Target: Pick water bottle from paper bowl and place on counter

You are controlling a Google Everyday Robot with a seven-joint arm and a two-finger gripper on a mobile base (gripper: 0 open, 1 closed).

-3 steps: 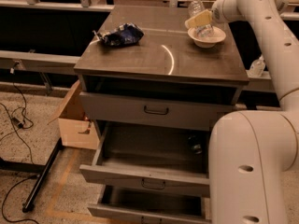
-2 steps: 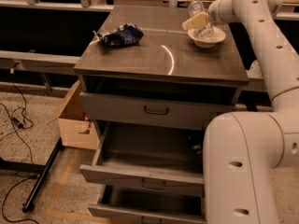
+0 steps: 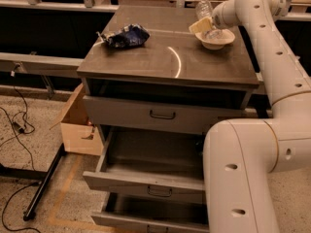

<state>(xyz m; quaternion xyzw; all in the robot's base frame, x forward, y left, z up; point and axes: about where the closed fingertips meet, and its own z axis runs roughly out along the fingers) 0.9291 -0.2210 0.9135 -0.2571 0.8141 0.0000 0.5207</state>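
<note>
Status: pick not complete; placing not begun.

The bottle (image 3: 204, 7) is in the bowl (image 3: 217, 41), tilted, with its upper part rising above the rim toward the rear. The gripper (image 3: 203, 26) is at the bowl's left rim, low against the bottle's lower part. Whether the jaws are spread or closed on the bottle cannot be told. The bottle does not look lifted clear of the bowl. Judged outstanding: secure the grasp, lift out, carry aside, set down on the counter (image 3: 167, 59), release.

Edges: the bowl sits about midway between the counter's front and rear, close to the right edge. The arm (image 3: 272, 57) runs in from the right, over that edge. A set-down to the right has little margin, and the bottle may roll if laid on its side.

Open room: the counter's middle and front are bare. A crumpled blue bag (image 3: 127, 35) lies at the left, well apart from the bowl. The stretch between bag and bowl is the likeliest placing ground.

Below the top, two drawers (image 3: 150, 166) stand pulled out and a box (image 3: 77, 130) sits at the left; neither obstructs work on the top.
</note>
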